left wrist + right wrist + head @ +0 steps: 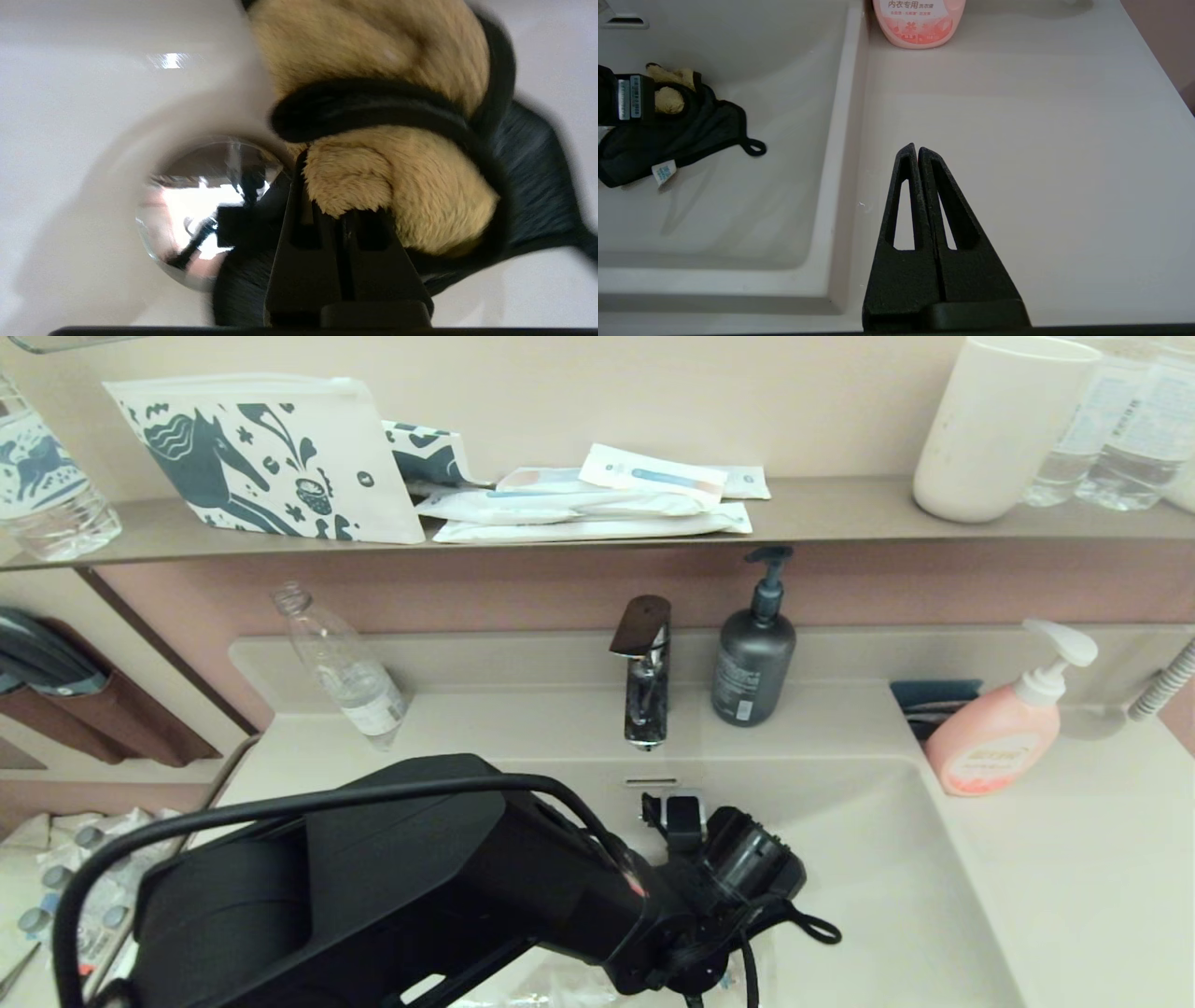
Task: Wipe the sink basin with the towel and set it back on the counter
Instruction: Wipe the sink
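My left arm (420, 887) reaches down into the cream-white sink basin (868, 859). The left gripper (345, 210) is shut on the towel (373, 46), a mustard-yellow fluffy cloth bunched up with its black reverse side and edging showing. The towel presses on the basin floor beside the round chrome drain plug (201, 210). In the right wrist view the towel (682, 135) lies low in the sink basin (738, 210), its black loop (754, 148) trailing out. That loop (814, 927) also shows in the head view. My right gripper (918, 148) is shut and empty above the counter (1041, 140).
A chrome faucet (644, 672), a dark pump bottle (754, 653) and a clear plastic bottle (345, 672) stand behind the basin. A pink pump bottle (999, 737) sits on the counter at the right. The grey-brown shelf (840, 513) above carries a white cup (999, 425) and packets.
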Robot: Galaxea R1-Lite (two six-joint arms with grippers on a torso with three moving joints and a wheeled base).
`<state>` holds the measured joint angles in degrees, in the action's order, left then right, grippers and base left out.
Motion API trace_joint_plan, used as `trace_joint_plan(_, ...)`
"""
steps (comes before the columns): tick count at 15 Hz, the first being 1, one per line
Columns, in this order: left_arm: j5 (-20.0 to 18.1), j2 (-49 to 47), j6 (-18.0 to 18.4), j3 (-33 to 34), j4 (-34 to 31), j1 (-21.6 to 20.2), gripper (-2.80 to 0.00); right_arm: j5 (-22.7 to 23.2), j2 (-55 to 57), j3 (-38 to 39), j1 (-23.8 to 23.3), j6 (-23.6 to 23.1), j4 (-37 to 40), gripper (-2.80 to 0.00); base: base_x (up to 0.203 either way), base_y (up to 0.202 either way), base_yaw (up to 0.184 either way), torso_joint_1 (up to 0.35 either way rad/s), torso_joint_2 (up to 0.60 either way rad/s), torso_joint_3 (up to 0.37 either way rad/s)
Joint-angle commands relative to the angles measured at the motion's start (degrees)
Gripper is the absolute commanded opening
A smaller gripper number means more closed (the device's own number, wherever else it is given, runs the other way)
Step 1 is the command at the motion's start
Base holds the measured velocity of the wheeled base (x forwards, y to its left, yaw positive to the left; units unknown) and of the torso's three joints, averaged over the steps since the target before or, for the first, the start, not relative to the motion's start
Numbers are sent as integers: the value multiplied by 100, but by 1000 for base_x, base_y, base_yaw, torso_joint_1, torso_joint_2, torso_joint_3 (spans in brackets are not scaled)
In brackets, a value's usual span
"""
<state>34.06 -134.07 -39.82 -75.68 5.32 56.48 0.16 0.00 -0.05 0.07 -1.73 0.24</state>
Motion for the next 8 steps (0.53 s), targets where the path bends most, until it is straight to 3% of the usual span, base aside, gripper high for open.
trace_joint_plan(1,39,-66,-92,-307,-199,109,-280,2,9,-4,1,-3,2,-280,0,0,0,0,0,0)
trace_joint_plan(5,31,-215,-522,-885,-1047,417,-280,2,9,3,1,-3,2,-280,0,0,0,0,0,0)
trace_joint_plan(8,25,-246,-664,-827,-1299,621,-280,2,9,0,1,-4,2,-280,0,0,0,0,0,0)
